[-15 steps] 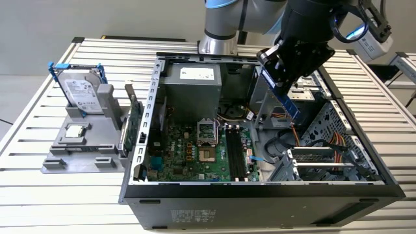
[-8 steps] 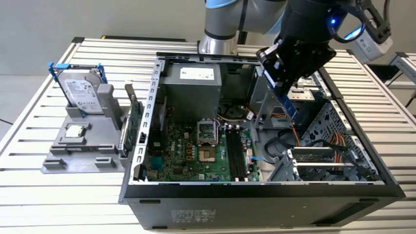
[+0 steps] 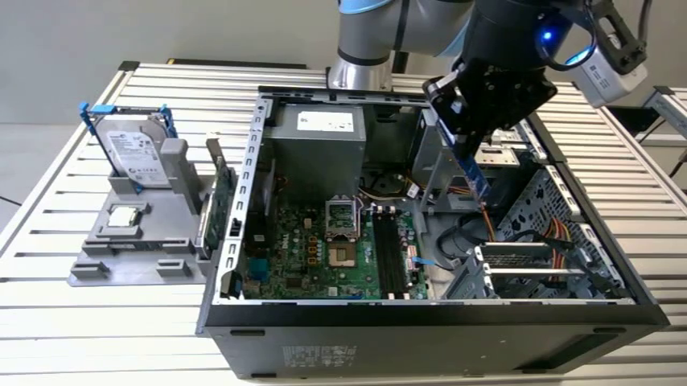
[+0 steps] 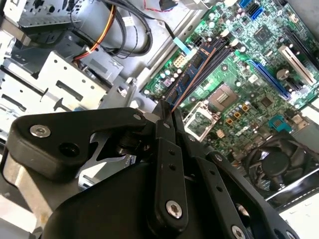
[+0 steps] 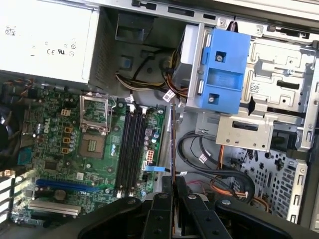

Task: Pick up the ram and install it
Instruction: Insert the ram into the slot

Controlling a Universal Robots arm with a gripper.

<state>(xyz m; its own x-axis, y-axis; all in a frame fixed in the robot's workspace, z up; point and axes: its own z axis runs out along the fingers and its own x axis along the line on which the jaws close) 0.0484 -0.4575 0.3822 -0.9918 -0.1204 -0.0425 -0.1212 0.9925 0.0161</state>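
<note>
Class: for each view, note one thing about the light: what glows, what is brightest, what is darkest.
Exterior view: a blue light glows on the arm above the gripper, which grips the ram. First wrist view: the pale power supply is brightest. Second wrist view: the black gripper is darkest.

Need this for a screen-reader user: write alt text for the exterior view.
A black gripper holds the ram, a thin blue stick, hanging down over an open computer case, to the exterior view's right of the memory slots. On the exterior view's left, a grey stand carries a hard drive.
</note>
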